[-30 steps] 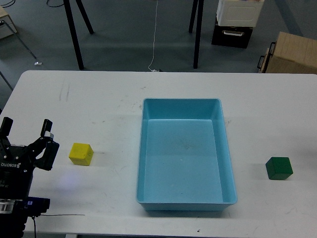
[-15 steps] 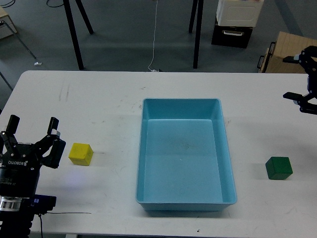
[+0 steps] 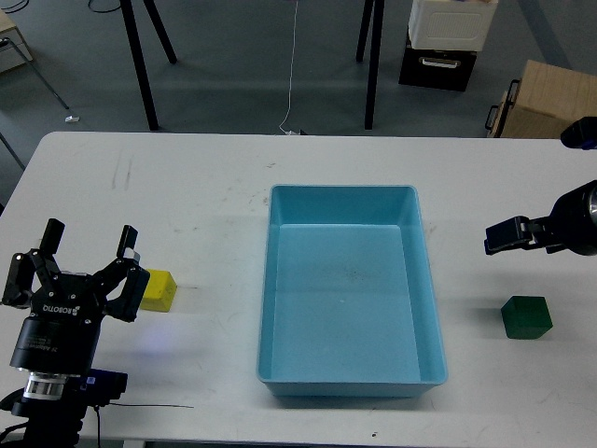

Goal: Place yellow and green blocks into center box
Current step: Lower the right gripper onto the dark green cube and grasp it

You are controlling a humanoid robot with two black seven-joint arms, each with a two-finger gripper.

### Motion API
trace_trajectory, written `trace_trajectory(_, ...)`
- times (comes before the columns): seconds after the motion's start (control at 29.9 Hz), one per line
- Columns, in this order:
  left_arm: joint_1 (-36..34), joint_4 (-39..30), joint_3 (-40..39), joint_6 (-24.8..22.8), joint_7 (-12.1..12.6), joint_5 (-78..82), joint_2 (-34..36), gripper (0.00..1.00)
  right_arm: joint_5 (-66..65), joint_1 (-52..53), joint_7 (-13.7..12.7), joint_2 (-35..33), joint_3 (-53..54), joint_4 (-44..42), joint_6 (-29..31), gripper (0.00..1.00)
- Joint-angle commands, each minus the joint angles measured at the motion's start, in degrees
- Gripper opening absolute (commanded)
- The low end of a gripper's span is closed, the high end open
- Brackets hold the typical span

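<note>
A yellow block [image 3: 160, 290] sits on the white table left of the blue box [image 3: 342, 191]; its left edge is hidden behind my left gripper. My left gripper [image 3: 88, 241] is open and empty, its fingers upright just left of the yellow block. A green block [image 3: 527, 317] sits on the table right of the box. My right gripper [image 3: 506, 235] reaches in from the right edge, beyond and slightly left of the green block. It shows side-on and dark, so I cannot tell its fingers apart. The box is empty.
The white table [image 3: 205, 187] carries only the box and two blocks. Beyond its far edge are black stand legs [image 3: 140, 75], a cardboard box [image 3: 546, 103] and a white and black case [image 3: 448, 37] on the floor.
My left gripper has moved right, now overlapping the yellow block's left edge. My right arm came into view and moved down and left toward the green block.
</note>
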Motion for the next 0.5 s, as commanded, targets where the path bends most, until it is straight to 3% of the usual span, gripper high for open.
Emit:
trace_trajectory(0.0,0.2,0.0,0.4,0.0,0.0,0.0,0.0,1.0,-1.0,-4.5,0.1,-0.1,1.9,-1.0,-0.1,1.0)
trace_trajectory(0.47,0.4,0.1,1.1,0.0,-0.2,0.4,0.0,1.0,-1.6,-10.2,-0.4,0.5,2.9,-2.7,-1.2,1.0)
